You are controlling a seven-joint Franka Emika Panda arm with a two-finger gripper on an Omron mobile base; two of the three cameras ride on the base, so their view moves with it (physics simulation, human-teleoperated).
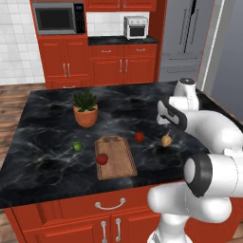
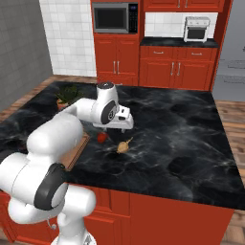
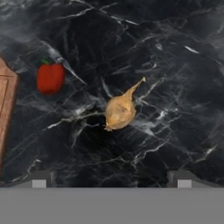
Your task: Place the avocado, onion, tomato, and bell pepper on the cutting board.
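The tan onion (image 3: pixel 119 111) with its thin stalk lies on the black counter, straight below my open gripper (image 3: pixel 111 180), whose jaws hold nothing. The gripper (image 1: pixel 167 118) hovers above the onion (image 1: pixel 166 140) without touching it. A red bell pepper (image 3: pixel 50 78) with a green stem rests on the counter between the onion and the cutting board (image 1: pixel 118 163). A red tomato (image 1: pixel 102 159) sits on the board's left side. The green avocado (image 1: pixel 77 146) lies on the counter left of the board. From the right base view, the onion (image 2: pixel 123 147) and the pepper (image 2: pixel 102 138) lie under the hand (image 2: pixel 125 125).
A potted plant (image 1: pixel 86 111) stands behind the board. The counter's front edge runs just below the board. A microwave (image 1: pixel 59 18) and a toaster oven (image 1: pixel 135 26) are at the far wall. My own arm covers the counter's right front corner in the left base view.
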